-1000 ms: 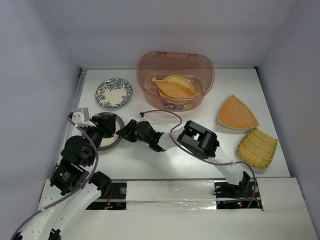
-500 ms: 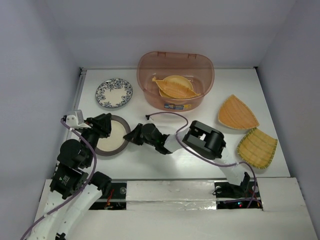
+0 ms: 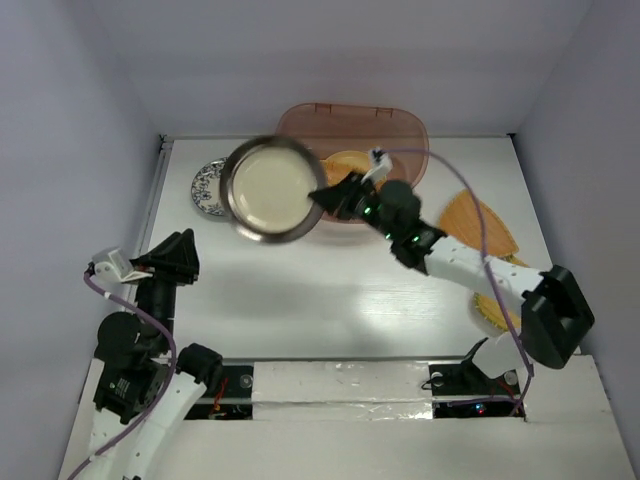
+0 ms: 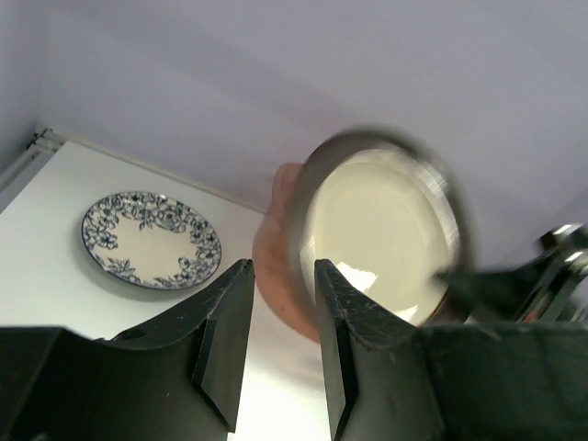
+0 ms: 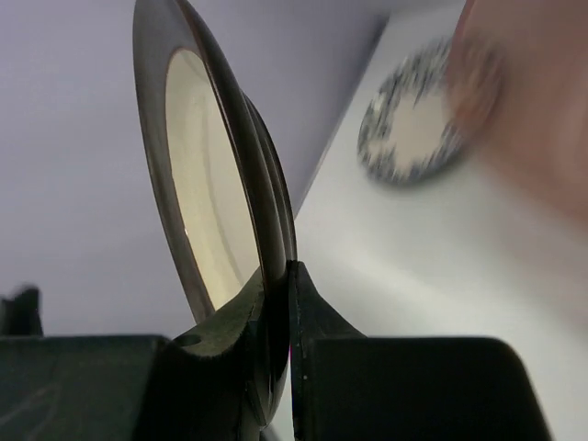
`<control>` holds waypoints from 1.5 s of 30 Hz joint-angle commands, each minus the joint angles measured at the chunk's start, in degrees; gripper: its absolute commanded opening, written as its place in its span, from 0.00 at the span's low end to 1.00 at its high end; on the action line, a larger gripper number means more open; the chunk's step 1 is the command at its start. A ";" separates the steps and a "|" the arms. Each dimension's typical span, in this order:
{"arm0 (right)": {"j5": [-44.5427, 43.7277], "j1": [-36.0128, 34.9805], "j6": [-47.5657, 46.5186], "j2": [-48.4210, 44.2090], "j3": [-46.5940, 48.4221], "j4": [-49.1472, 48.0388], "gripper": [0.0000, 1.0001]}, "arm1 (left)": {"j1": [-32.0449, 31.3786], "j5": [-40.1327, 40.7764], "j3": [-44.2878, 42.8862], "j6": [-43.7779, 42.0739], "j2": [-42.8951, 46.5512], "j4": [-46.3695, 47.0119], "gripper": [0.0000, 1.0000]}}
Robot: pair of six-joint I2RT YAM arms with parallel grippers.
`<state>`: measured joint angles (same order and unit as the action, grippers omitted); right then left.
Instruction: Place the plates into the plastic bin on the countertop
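Right end effector [image 3: 326, 197] clamped on the rim of the metallic-rimmed plate [image 3: 272, 190]; in the right wrist view the two fingers pinch the rim edge-on, with no gap showing. The plate is held clear of the table [image 3: 330, 290], tilted, cream face toward the overhead camera. From above it overlaps the left front corner of the plastic bin [image 3: 400, 120] and covers the right part of the floral-rimmed plate [image 3: 207, 185], which lies flat on the table left of the bin. Yellow-orange plates [image 3: 347, 162] sit inside the bin. An orange fan-shaped plate [image 3: 455, 218] lies right of the bin, partly crossed by the right arm. Left end effector [image 3: 180, 250] is held high at the left near side of the table, fingers [image 4: 225, 322] parted by a narrow gap, gripping nothing, pointed toward the held plate.
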<state>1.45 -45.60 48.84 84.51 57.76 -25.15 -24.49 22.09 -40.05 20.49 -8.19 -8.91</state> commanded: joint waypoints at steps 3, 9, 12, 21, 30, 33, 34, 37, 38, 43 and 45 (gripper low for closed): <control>4.70 12.72 -6.81 -2.16 12.19 3.07 0.00 | 0.94 -3.19 -0.55 0.08 -3.68 1.26 0.30; 8.91 23.27 -5.25 5.65 20.53 6.60 0.00 | 2.17 -3.98 -0.11 0.25 -2.19 1.79 0.31; 11.72 26.79 -3.93 11.54 25.37 8.71 0.00 | 2.17 -4.33 -0.03 0.25 -2.45 1.79 0.32; 11.13 29.70 -4.63 21.39 33.65 16.35 0.00 | 2.17 -5.39 -0.11 0.16 -3.15 1.96 0.34; 6.11 29.70 -9.45 25.70 36.18 24.96 0.17 | 3.22 -6.79 -0.11 0.08 -4.47 2.23 0.35; 4.18 29.70 -11.39 26.58 36.55 27.95 0.42 | 3.75 -7.06 -0.03 -0.01 -4.56 2.23 0.35; 3.21 29.70 -12.18 26.50 36.46 28.65 0.52 | 3.75 -6.97 -0.11 -0.01 -4.65 2.31 0.35; 1.37 29.70 -13.07 25.62 36.29 29.97 0.66 | 3.75 -7.14 -0.11 -0.01 -4.65 2.40 0.35; 1.01 29.70 -13.50 25.18 36.37 30.15 0.73 | 3.75 -7.23 -0.11 -0.01 -4.73 2.49 0.35; -0.13 29.70 -15.79 21.67 35.59 30.86 0.86 | 3.75 -8.55 -0.29 0.34 -6.05 2.67 0.35; -0.31 29.70 -16.41 20.52 35.23 31.12 0.90 | 3.75 -9.34 -0.55 0.51 -7.36 2.58 0.35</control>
<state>2.42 -15.81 34.85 110.83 91.29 8.21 -21.12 14.66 -39.90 20.67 -13.10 -9.19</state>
